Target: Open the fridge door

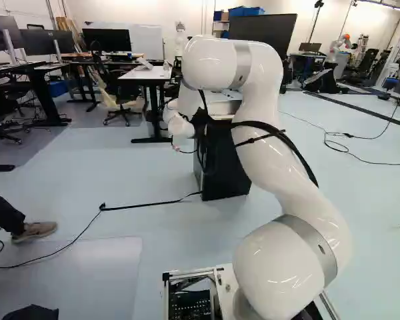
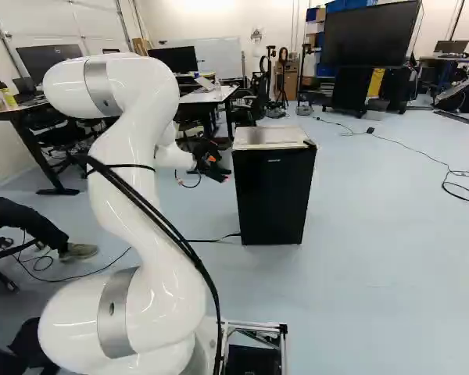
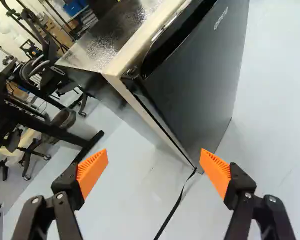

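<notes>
The small black fridge (image 2: 272,195) with its pale top stands on the floor, right of my arm in the right base view. My gripper (image 2: 221,168) is just left of the fridge there, at about the height of its upper part. In the wrist view the gripper (image 3: 154,169) is open, nothing between its orange pads. Ahead of it shows the fridge door (image 3: 202,75), which appears closed, with a dark recess (image 3: 172,37) along its upper edge. The door's narrow side edge faces the gap between the fingers, apart from both. The left base view shows the fridge (image 1: 223,163) partly behind my arm.
A black cable (image 1: 147,205) runs over the floor to the fridge's foot. A person's leg and shoe (image 1: 37,230) are at the left. Behind stand desks (image 1: 147,75) and a chair (image 1: 117,100). Another robot (image 1: 337,48) stands far back at the right.
</notes>
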`<state>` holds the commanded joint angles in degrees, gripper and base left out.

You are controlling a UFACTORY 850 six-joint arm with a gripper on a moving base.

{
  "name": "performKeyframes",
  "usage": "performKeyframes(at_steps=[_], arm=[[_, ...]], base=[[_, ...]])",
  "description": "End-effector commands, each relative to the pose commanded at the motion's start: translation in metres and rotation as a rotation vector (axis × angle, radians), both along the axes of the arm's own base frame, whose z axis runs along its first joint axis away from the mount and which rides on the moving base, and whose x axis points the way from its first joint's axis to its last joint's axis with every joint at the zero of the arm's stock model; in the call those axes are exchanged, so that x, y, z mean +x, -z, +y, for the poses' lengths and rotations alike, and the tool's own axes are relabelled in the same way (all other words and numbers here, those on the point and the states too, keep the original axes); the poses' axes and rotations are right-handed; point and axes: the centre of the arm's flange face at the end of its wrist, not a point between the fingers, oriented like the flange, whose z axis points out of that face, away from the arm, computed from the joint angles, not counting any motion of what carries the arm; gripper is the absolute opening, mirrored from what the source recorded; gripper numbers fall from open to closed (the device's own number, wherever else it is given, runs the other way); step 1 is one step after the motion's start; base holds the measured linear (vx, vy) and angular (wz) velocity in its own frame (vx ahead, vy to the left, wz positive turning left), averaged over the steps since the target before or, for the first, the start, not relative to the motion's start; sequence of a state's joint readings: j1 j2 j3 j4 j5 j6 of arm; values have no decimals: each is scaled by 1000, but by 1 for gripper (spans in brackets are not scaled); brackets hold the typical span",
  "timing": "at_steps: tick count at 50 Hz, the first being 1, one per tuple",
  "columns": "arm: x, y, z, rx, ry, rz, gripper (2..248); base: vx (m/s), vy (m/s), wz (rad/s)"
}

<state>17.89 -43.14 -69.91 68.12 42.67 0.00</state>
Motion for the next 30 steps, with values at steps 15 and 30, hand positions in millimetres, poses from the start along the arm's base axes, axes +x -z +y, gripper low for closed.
performKeyframes(at_steps=[15,30], arm=[[5,0,-8,1,14,-3,247],[6,-2,-18,2,30,-5,247]], base=[[0,0,0],[0,0,0]])
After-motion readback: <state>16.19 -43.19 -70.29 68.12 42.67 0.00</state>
